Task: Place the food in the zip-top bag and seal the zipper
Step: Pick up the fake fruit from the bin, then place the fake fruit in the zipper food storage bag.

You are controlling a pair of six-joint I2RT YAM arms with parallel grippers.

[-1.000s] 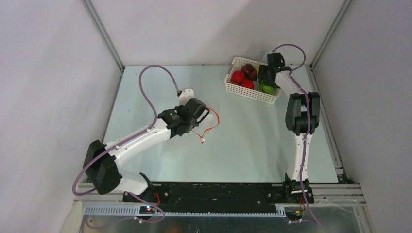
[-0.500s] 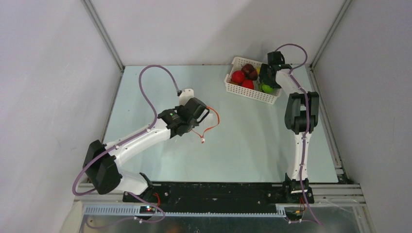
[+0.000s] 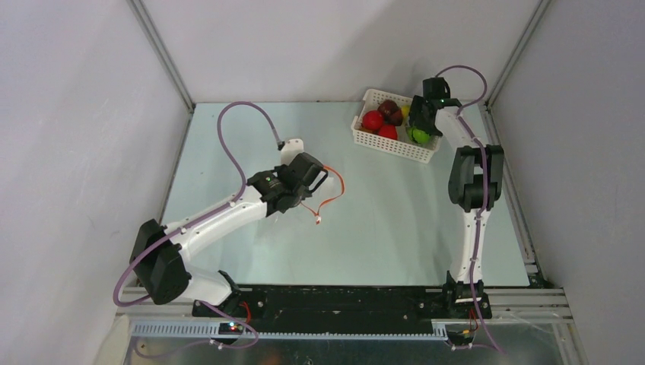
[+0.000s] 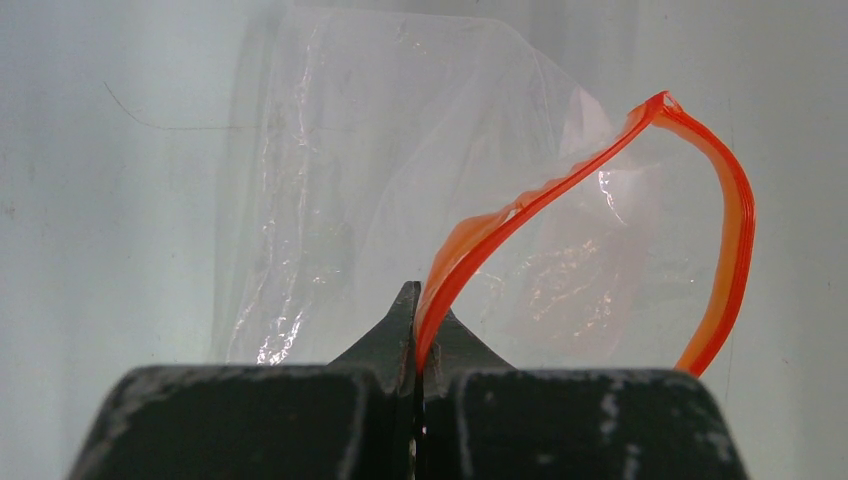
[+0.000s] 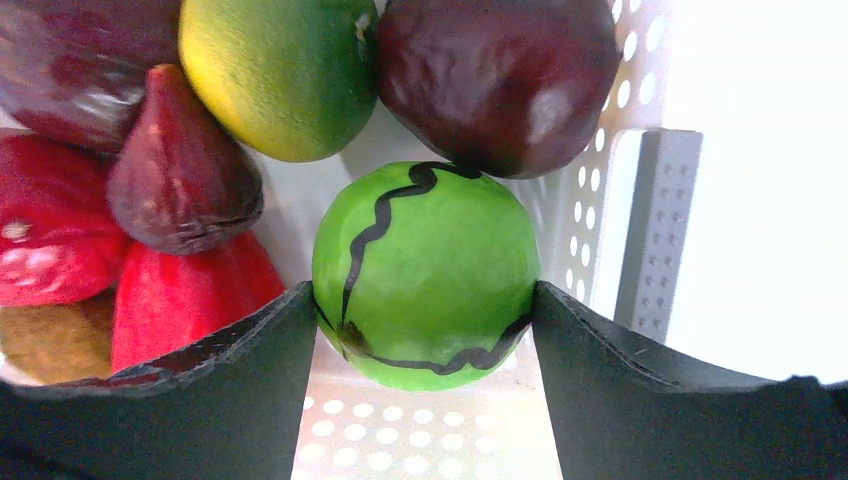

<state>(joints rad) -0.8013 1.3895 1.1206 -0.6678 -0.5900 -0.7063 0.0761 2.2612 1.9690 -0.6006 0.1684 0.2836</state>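
My left gripper [image 4: 420, 312] is shut on the orange-red zipper [image 4: 560, 185] of the clear zip-top bag [image 4: 360, 160], holding its mouth open in a loop above the table; it shows in the top view [image 3: 324, 175] at centre-left, with the white slider tab [image 3: 316, 220] hanging below. My right gripper [image 5: 425, 300] is down in the white basket [image 5: 650, 230], its fingers pressed on both sides of a bright green fruit [image 5: 425, 270] with black lines. Yellow-green [image 5: 280, 70], maroon [image 5: 500, 70] and red [image 5: 190, 300] fruits lie around it.
The white perforated basket [image 3: 392, 144] stands at the back right of the table, near the right wall's rail. The right arm [image 3: 471, 175] reaches over it. A purple cable [image 3: 243, 114] arcs above the left arm.
The right wrist has shifted slightly toward the back of the basket over the green fruit. The left arm and bag have not moved.
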